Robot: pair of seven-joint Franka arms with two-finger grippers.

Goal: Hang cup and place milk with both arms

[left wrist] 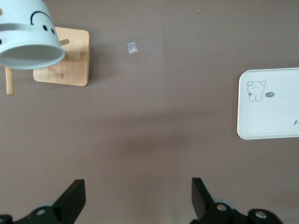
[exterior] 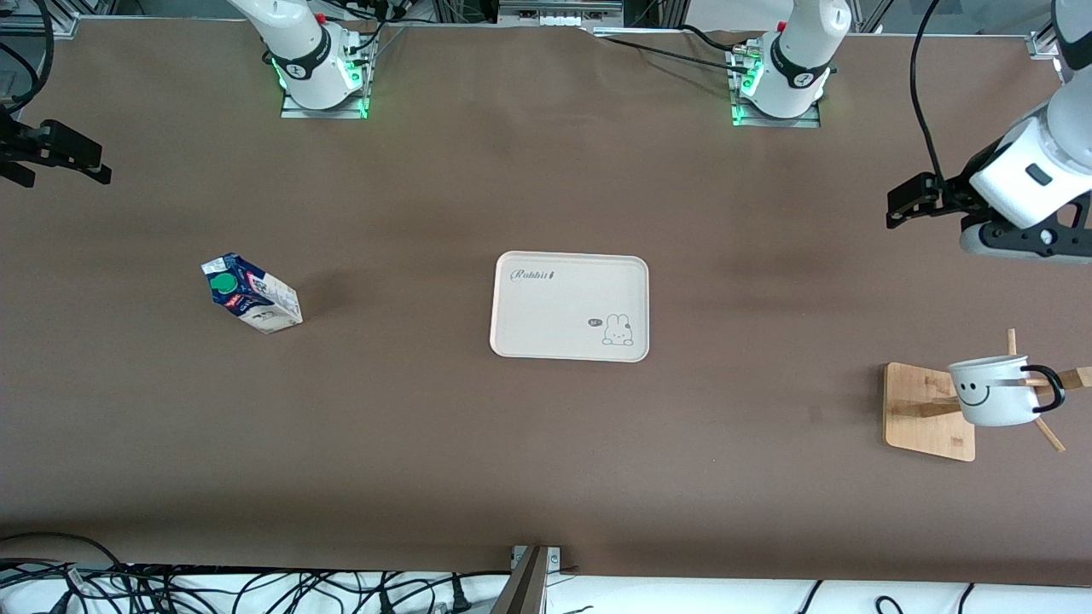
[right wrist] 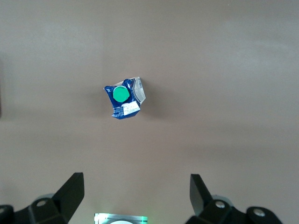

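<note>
the cup (exterior: 990, 392) already hangs by its black handle on a peg of the wooden rack (exterior: 928, 411), which stands toward the left arm's end of the table and nearer to the front camera than the tray (exterior: 570, 305); so the hanging half looks done and the milk is what remains. the milk (exterior: 252, 294) stands upright on the bare table toward the right arm's end, well apart from the tray in the middle, its green cap up and its body turned at an angle to the table edges. the right gripper (exterior: 60, 153) is up in the air over that end of the table, fingers spread wide and holding nothing; its wrist view looks straight down on the carton, which sits ahead of the fingers (right wrist: 70, 189) and not between them. the left gripper (exterior: 917, 200) hovers over the table near the rack, also spread and empty, and that arm is still moving. to do the milk step well, i would bring the right gripper over the carton until it is centred between the fingers, turn the wrist so the pads meet two flat opposite sides and not the corners, then come down past the sloped top and close on the white lower body. the carton is light and probably soft, so a gentle squeeze should do. lift straight up, carry it over the tray and set it down flat inside the rim before letting go.
</note>
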